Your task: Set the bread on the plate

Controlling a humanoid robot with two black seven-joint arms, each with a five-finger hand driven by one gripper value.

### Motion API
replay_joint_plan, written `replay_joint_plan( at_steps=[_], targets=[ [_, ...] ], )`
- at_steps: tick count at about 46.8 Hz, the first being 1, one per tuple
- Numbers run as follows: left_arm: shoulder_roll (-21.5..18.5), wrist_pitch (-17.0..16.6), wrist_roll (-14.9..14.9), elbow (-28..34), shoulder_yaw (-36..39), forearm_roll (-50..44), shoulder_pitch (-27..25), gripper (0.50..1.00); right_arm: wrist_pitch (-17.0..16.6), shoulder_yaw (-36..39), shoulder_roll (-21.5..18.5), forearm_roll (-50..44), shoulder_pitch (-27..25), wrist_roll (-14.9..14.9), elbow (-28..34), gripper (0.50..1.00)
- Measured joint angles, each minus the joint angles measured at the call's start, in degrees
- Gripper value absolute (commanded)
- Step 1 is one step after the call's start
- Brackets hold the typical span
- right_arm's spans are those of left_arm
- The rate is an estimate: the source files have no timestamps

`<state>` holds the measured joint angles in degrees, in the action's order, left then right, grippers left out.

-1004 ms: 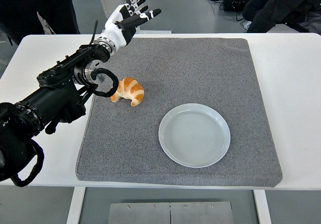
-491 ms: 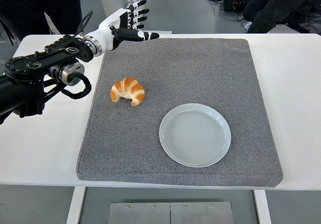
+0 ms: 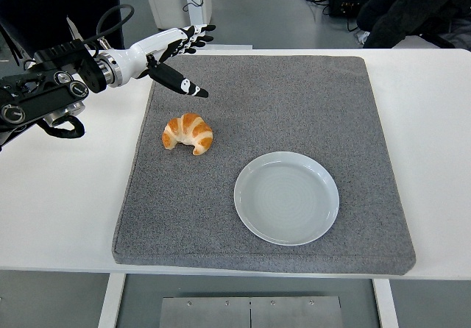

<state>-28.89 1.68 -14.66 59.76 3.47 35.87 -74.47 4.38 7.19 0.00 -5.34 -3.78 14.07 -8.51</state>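
A golden croissant lies on the left part of the grey foam mat. An empty pale blue plate sits on the mat to the croissant's lower right. My left hand hovers above the mat's far left corner, behind and above the croissant, with its fingers spread and the thumb pointing down toward the bread. It holds nothing and does not touch the croissant. The right arm does not show.
The mat covers most of the white table. A person in dark clothes stands at the far right beyond the table, and another dark figure at the far left. Cables lie on the floor behind.
My left arm has drawn back toward the left edge and the hand has dropped lower over the mat's far left corner, turning its fingers level. Croissant and plate have not moved.
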Motion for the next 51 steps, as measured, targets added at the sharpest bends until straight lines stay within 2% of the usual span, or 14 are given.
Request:
replay_joint_plan(
  at_steps=[8,19,25,30,38,47,51],
  targets=[
    [-1.6,0.0,-0.1,1.9,1.1,7.5,-0.2,1.0,0.0,-0.1,0.0,0.0,0.0,0.0,0.2,1.0],
    [-6.7,0.0,-0.3,9.6,3.3,20.0,-2.1,1.0,0.0,0.0,0.0,0.0,0.0,0.0,0.0,1.0],
    [-8.0,0.5,-0.3,10.4,4.3,24.2,-2.9,1.0,0.0,0.0,0.0,0.0,0.0,0.0,0.0,1.0],
    [-8.0,0.8,-0.3,9.9,5.2,27.7,-2.9,1.0,0.0,0.0,0.0,0.0,0.0,0.0,0.0,1.0],
    [-7.0,0.4,0.3,5.7,5.8,28.5,-1.2,1.0,0.0,0.1,0.0,0.0,0.1,0.0,-0.2,1.0],
    [-2.7,-4.5,0.3,1.9,6.1,28.7,0.6,1.0,0.0,0.1,0.0,0.0,0.1,0.0,-0.2,1.0],
    [-1.8,-5.2,0.3,1.2,6.3,29.0,0.9,1.0,0.0,0.0,0.0,0.0,0.1,0.0,-0.2,1.0]
  ],
)
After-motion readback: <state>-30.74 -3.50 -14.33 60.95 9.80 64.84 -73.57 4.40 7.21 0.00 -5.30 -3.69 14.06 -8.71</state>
